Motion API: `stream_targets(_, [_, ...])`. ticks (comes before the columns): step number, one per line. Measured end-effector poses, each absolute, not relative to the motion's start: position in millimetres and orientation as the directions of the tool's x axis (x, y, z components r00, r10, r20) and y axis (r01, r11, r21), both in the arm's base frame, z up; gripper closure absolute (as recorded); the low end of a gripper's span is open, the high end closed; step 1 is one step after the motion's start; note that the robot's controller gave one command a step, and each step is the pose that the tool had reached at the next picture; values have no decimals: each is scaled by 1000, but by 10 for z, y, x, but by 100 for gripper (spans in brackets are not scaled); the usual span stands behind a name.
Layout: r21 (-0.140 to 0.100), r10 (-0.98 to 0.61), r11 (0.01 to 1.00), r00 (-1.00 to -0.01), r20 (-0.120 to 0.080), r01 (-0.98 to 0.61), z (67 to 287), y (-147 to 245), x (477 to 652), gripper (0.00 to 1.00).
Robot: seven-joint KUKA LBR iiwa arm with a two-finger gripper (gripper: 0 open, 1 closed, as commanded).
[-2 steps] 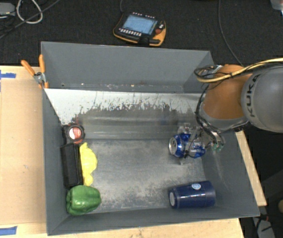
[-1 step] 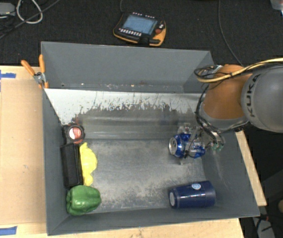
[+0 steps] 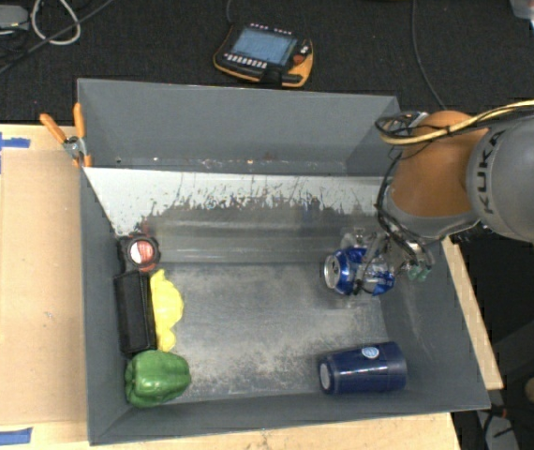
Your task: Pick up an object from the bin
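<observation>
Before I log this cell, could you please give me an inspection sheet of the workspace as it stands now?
Surface: grey bin, floor scuffed.
Job's things: crushed blue can at the right side, right beside the gripper.
Clutter: dark blue can on its side at the front right; green pepper, yellow toy, black bar and red-and-white disc along the left wall.
Grippers: gripper low in the bin at the crushed blue can; whether it holds it cannot be told.
Cables: wrist cables looped above the orange cover; floor cables behind the bin.
Surroundings: pendant on the floor behind the bin.
</observation>
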State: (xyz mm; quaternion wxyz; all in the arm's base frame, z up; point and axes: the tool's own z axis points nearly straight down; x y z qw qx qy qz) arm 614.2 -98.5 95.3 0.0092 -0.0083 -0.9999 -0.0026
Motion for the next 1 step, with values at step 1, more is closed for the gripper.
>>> stream_targets(1, [4,16,1000,-1000,12,16,1291,-985,6162,100])
